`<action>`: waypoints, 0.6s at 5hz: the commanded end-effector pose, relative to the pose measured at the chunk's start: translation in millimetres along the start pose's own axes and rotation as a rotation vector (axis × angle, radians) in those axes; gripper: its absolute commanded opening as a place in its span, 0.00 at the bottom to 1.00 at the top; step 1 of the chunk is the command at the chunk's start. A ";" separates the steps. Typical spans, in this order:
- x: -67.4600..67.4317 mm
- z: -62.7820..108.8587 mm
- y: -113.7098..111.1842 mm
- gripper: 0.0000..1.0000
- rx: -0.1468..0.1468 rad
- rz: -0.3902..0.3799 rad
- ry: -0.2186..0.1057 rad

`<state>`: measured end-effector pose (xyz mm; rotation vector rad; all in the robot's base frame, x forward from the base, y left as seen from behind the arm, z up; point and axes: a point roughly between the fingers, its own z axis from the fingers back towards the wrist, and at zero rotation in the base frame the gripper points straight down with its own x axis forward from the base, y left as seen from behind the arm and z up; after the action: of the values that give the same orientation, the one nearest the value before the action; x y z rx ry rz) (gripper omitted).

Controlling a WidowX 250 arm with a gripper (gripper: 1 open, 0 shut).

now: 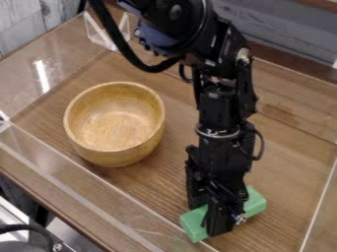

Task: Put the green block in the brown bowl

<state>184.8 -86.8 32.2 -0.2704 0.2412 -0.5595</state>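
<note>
The green block point(254, 205) lies near the front right of the table, its two ends sticking out on either side of the black fingers. My gripper point(222, 219) comes straight down on its middle, and the jaws look closed against the block's sides. I cannot tell whether the block rests on the table or is slightly raised. The brown bowl point(113, 152), round, wooden and empty, stands to the left of the gripper, apart from it.
A clear plastic wall point(53, 59) rims the wooden table on the left and front. The black arm point(218, 89) rises from the gripper toward the top centre, with cables looping behind it.
</note>
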 end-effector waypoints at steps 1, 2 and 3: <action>-1.5 15.4 -3.7 0.00 -0.005 0.012 -0.041; -6.8 20.3 -6.7 0.00 -0.023 0.030 -0.035; -11.6 26.3 -8.3 0.00 -0.036 0.047 -0.033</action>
<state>174.5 -82.2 53.2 -0.3051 0.2629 -0.5060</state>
